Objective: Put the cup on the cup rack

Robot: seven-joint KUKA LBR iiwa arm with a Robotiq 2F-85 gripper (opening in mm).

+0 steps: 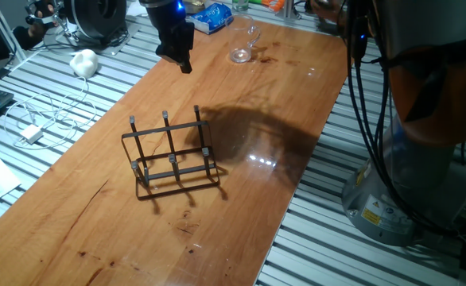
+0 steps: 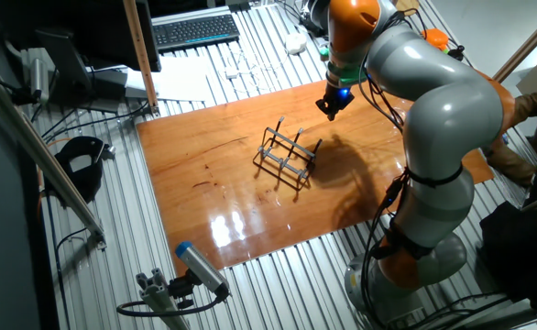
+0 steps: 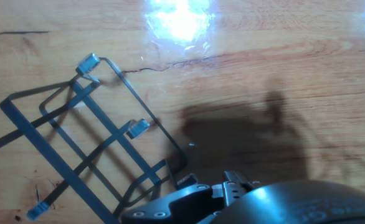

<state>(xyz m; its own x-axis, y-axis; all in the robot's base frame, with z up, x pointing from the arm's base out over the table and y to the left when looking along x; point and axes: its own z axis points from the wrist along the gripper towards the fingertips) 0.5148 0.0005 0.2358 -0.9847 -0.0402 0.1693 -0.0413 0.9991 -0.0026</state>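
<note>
wooden tabletop [image 1: 312, 103] on a slatted bench: my gripper [image 1: 184, 57] hangs in the air between the cup [image 1: 245, 44], which stands upright and untouched at the far end, and the cup rack [image 1: 171, 155], well apart from it. the fingers are shut. one cup, one rack, six pegs. the clear glass (hard to see) could tip from a misjudged approach.

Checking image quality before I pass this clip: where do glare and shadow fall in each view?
One fixed view: small glare right of the cup rack, within the arm's shadow. The other fixed view: broad glare on the table near its front edge. Hand view: blown-out glare at top, end effector shadow at centre right.
</note>
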